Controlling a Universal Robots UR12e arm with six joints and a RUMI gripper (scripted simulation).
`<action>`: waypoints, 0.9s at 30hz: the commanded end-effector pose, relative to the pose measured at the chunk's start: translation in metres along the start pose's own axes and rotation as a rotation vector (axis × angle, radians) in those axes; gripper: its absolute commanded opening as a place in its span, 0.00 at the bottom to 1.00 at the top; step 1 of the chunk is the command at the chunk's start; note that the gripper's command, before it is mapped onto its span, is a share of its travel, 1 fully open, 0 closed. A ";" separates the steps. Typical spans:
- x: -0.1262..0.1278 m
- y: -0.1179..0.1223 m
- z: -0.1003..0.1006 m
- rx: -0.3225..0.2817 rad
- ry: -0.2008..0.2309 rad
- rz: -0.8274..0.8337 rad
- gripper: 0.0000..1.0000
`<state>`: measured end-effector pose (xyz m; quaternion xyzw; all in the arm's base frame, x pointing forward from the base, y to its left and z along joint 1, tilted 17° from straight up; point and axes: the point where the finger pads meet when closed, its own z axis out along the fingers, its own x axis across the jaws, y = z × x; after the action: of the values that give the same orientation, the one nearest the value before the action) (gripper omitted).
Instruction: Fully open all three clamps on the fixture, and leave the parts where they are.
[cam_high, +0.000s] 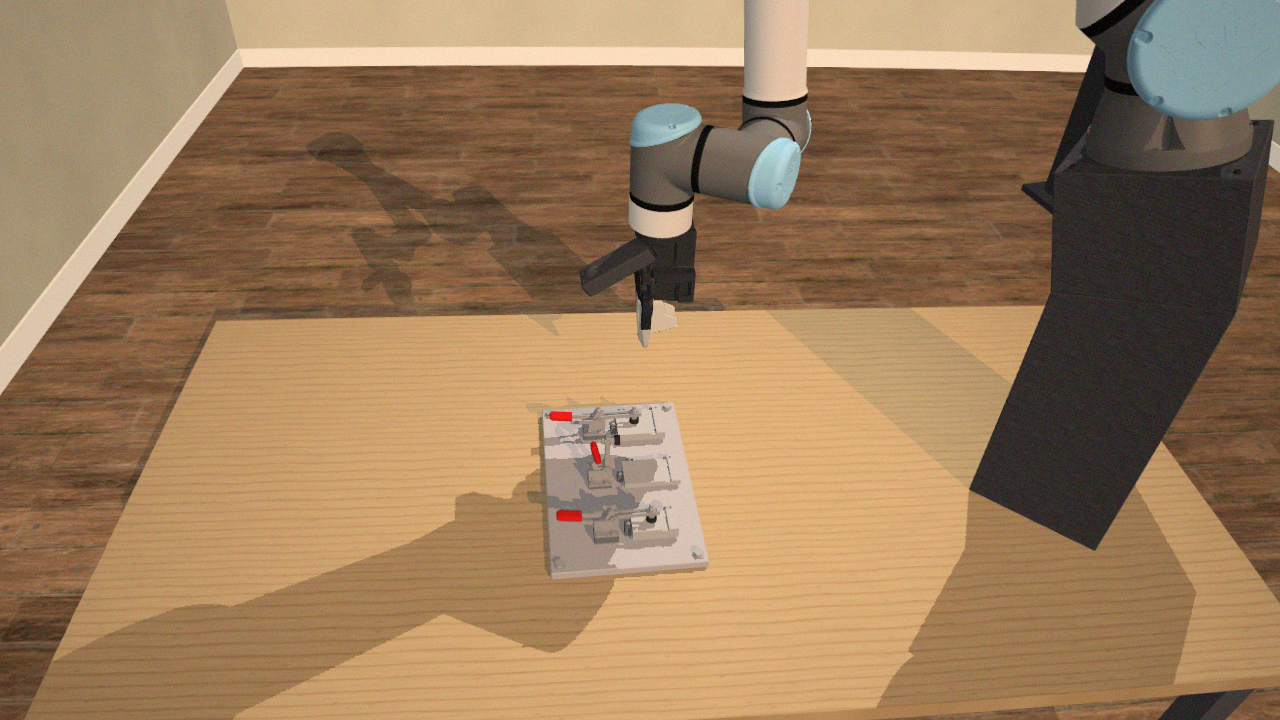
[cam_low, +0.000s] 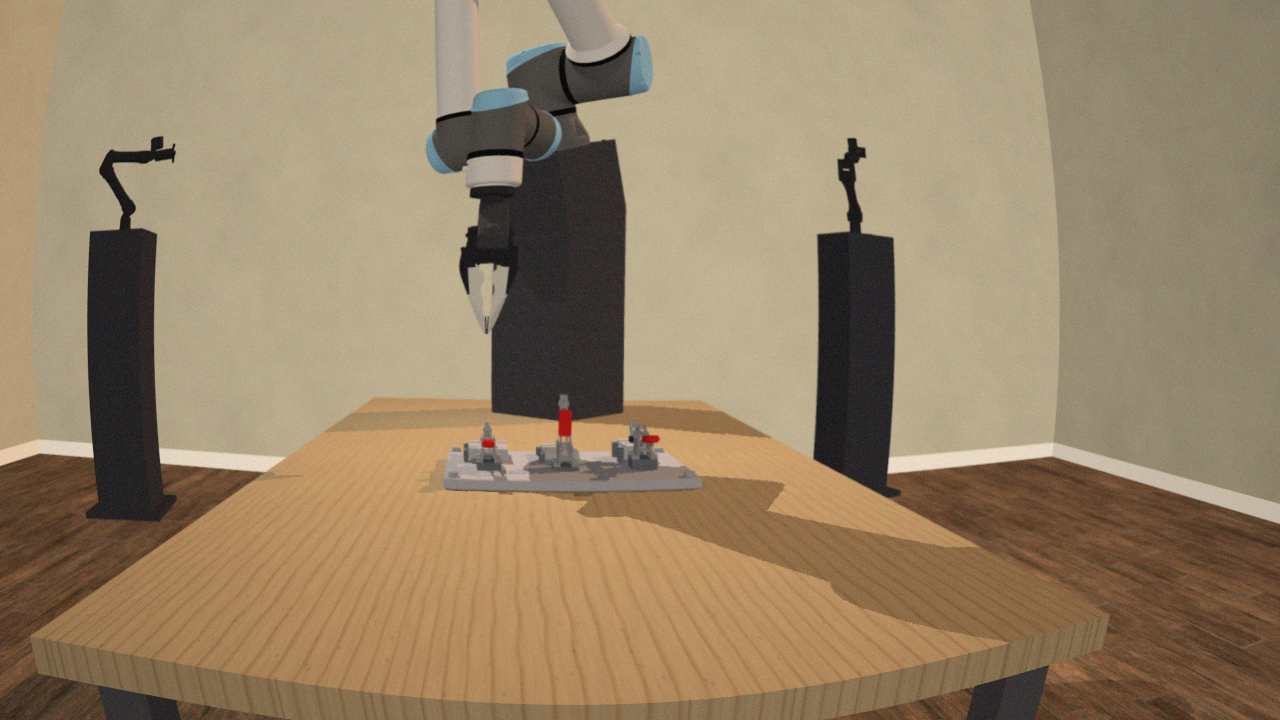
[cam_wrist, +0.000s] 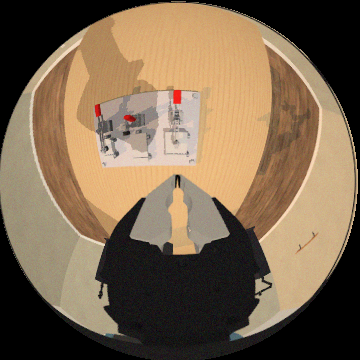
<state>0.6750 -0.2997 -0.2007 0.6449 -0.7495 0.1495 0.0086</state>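
A grey fixture plate (cam_high: 644, 560) (cam_low: 572, 484) (cam_wrist: 150, 159) lies at the middle of the wooden table (cam_high: 313, 447) and carries three toggle clamps with red handles. The far clamp's handle (cam_high: 561, 415) (cam_low: 487, 442) (cam_wrist: 177, 96) lies flat. The middle clamp's handle (cam_high: 595, 453) (cam_low: 564, 422) (cam_wrist: 129, 118) stands upright. The near clamp's handle (cam_high: 568, 515) (cam_low: 649, 438) (cam_wrist: 98, 110) lies flat. A pale block sits by each clamp. My gripper (cam_high: 642, 340) (cam_low: 486, 326) (cam_wrist: 177, 175) is shut and empty. It hangs high above the table, behind the fixture's far end.
The robot's black pedestal (cam_high: 1118, 358) (cam_low: 559, 295) stands at the table's far right side. Two black camera stands (cam_low: 122, 367) (cam_low: 853, 358) stand on the floor either side of the table.
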 end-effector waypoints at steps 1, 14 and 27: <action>0.000 0.000 0.000 0.001 0.000 0.000 0.00; 0.000 0.000 -0.001 0.001 0.000 0.000 0.59; 0.000 0.000 -0.001 0.001 0.000 0.000 0.59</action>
<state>0.6750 -0.2997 -0.2007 0.6449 -0.7494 0.1495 0.0086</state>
